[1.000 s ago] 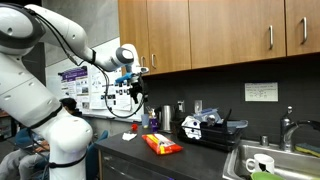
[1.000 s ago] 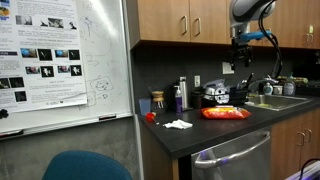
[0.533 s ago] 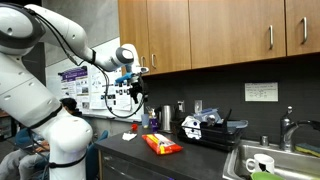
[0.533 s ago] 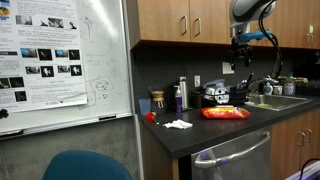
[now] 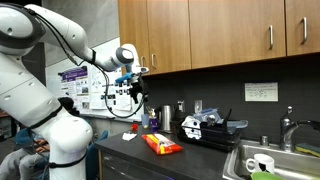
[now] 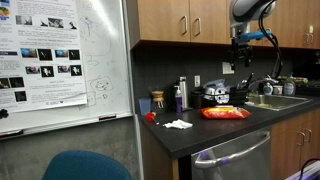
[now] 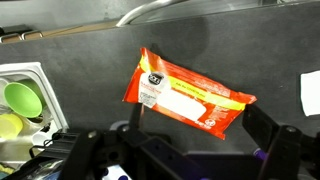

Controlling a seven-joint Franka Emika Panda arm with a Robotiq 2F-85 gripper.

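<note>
Gripper (image 5: pixel 134 93) held high above counter (image 7: pixel 80 50), jaws spread wide, nothing gripped

Orange packet (image 7: pixel 188 93) seen directly below in wrist view, lying flat and slanted on counter, well apart from gripper

Risks, as judged:
- glossy film likely to slip between fingertips
- only a corner pinched, if slant not matched by jaws
- packet shoved toward sink (image 7: pixel 40 72), if struck off-centre
- counter hit hard, if long descent misjudged
</note>
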